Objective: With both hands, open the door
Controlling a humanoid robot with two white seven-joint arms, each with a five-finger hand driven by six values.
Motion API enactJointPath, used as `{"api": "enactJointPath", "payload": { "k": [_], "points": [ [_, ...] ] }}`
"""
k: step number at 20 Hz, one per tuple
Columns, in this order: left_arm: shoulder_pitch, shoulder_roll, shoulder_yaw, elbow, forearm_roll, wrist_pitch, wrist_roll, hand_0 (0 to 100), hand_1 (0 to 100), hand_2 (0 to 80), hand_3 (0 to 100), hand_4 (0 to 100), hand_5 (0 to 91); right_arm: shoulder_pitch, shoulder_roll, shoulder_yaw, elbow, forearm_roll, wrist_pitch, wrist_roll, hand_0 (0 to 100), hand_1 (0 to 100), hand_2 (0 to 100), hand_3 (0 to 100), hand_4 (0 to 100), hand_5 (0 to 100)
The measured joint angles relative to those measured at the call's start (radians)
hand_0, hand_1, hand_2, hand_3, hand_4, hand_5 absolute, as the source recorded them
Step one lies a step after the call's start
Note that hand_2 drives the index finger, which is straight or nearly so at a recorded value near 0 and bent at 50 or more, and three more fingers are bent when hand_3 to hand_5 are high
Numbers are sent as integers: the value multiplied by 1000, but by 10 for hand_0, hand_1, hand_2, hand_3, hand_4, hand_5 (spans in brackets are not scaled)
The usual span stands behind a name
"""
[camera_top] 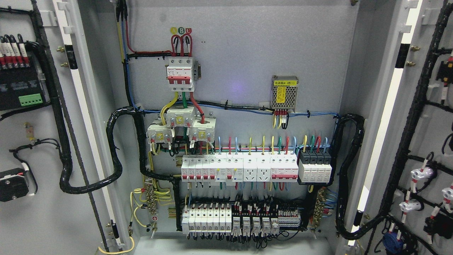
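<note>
Doors (42,141) were seen swung fully wide, cabinet (247,42) wiring exposed.
Opening was judged complete; no hands were in view, so finger state could not be told.

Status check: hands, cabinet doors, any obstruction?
Neither hand in view. Left door and right door both swung wide open, breaker panel exposed. No obstruction seen.

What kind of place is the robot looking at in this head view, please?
Most likely the inside of an electrical distribution cabinet, both doors swung open. The back panel carries a main breaker, a row of small breakers and a power supply module. Wire looms run to the left door and right door.
</note>
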Motion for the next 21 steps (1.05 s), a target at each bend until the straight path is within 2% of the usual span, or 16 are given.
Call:
{"api": "enactJointPath", "payload": {
  "k": [2, 5, 8, 10, 14, 18, 21],
  "points": [
    [-7, -9, -4, 66, 6, 121, 3, 0, 0, 0, 0, 0, 0, -11, 17, 8, 106, 2, 55, -60, 0, 0, 0, 0, 0, 0],
    [-14, -20, -10, 147, 11, 263, 28, 0, 0, 0, 0, 0, 0, -21, 43, 17, 228, 5, 119, -183, 0, 0, 0, 0, 0, 0],
    [-19, -28, -14, 210, 14, 335, 43, 0, 0, 0, 0, 0, 0, -28, 68, 25, 322, 9, 155, -289, 0, 0, 0, 0, 0, 0],
    [-22, -32, -15, 243, 15, 358, 46, 0, 0, 0, 0, 0, 0, -34, 83, 29, 374, 19, 189, -338, 0, 0, 0, 0, 0, 0],
    [-26, -39, -16, 292, 17, 375, 47, 0, 0, 0, 0, 0, 0, -51, 107, 35, 429, 59, 228, -381, 0, 0, 0, 0, 0, 0],
    [-29, -44, -17, 327, 32, 379, 49, 0, 0, 0, 0, 0, 0, -72, 128, 39, 431, 112, 237, -420, 0, 0, 0, 0, 0, 0],
    [-30, -46, -17, 346, 48, 380, 51, 0, 0, 0, 0, 0, 0, -82, 140, 42, 486, 154, 241, -450, 0, 0, 0, 0, 0, 0]
  ]
}}
